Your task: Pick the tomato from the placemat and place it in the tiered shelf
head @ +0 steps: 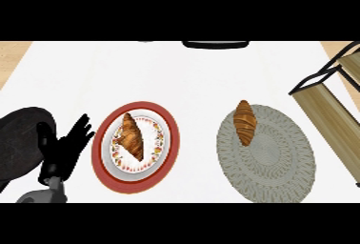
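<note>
Resting at 9 o'clock, your left hand had relaxed fingers, well apart from the croissant at the placemat's 11 o'clock.

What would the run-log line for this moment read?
left hand: open, resting lower left | right hand: not in view | croissant: on placemat, untouched | tiered shelf: at right
</note>
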Tool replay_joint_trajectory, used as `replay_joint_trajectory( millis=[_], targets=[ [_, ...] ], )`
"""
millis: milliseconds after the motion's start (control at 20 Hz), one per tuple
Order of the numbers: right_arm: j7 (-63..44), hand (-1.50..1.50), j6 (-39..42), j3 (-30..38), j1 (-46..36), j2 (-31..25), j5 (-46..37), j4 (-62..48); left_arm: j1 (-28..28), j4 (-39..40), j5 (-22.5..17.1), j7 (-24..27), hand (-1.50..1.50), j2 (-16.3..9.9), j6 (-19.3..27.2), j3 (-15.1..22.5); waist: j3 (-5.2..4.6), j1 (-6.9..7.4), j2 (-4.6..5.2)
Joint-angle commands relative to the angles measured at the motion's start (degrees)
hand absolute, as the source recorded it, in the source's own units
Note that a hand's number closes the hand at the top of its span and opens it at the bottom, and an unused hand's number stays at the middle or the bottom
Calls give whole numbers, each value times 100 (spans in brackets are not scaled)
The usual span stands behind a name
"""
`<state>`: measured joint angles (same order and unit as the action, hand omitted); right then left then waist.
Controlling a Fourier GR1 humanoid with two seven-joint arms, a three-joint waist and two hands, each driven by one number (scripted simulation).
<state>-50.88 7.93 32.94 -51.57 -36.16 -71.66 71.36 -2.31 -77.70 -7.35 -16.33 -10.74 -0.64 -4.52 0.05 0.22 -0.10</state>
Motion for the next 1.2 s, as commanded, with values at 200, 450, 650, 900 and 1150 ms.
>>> replay_joint_trajectory(
  millis=[200,450,650,900,1150],
  targets=[
    [-56,-150,-1092,618,11,-129,475,410,144,-113,189,8,0,307,183,245,-2,-11,6],
    [-247,-150,-1811,653,-84,356,796,874,-141,121,27,-147,0,96,44,-1,-4,-18,6],
    [-291,-150,-2334,849,-332,212,987,894,-52,-1,48,-112,0,13,-23,-13,-5,12,7],
    [-410,-150,-2651,955,-43,-258,591,1302,121,-100,-86,-64,0,-111,-184,-158,-7,12,4],
    [-1109,-150,-2177,1178,594,-211,128,2598,168,160,93,228,0,163,10,-50,-12,-96,-15]
  ],
)
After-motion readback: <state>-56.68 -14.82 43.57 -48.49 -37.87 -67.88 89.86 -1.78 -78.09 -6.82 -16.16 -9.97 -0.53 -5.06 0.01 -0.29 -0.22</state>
